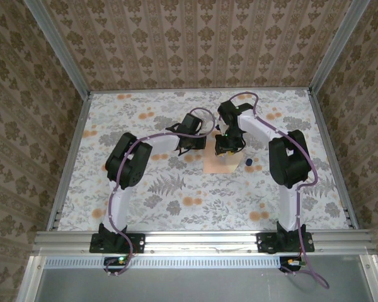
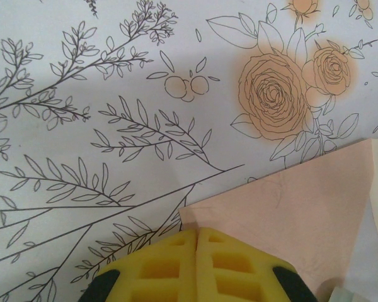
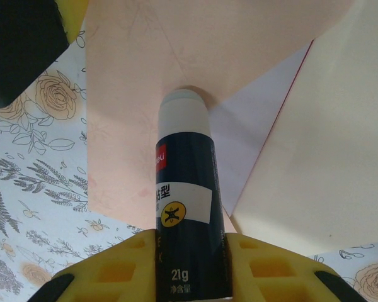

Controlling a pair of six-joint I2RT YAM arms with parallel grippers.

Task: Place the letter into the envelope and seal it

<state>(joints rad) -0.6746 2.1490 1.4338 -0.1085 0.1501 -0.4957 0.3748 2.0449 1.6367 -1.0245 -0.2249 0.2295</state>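
The peach envelope (image 1: 215, 165) lies flat at mid-table between both arms. My right gripper (image 3: 192, 248) is shut on a dark blue glue stick (image 3: 184, 189), whose white tip rests on the envelope's peach paper (image 3: 126, 126). To the right of the stick, a wedge of the letter (image 3: 252, 135) with a thin red edge shows between the peach paper and a cream panel (image 3: 327, 157). My left gripper (image 2: 197, 234) is shut with its yellow fingertips together at a corner of the envelope (image 2: 290, 214). From above, the left gripper (image 1: 189, 148) is at the envelope's left edge and the right gripper (image 1: 227, 148) over its top.
A small blue cap (image 1: 248, 163) lies on the floral tablecloth (image 1: 145, 189) just right of the envelope. Metal rails (image 1: 69, 157) and patterned walls border the table. The left arm's dark gripper body (image 3: 19, 44) is close to the right gripper.
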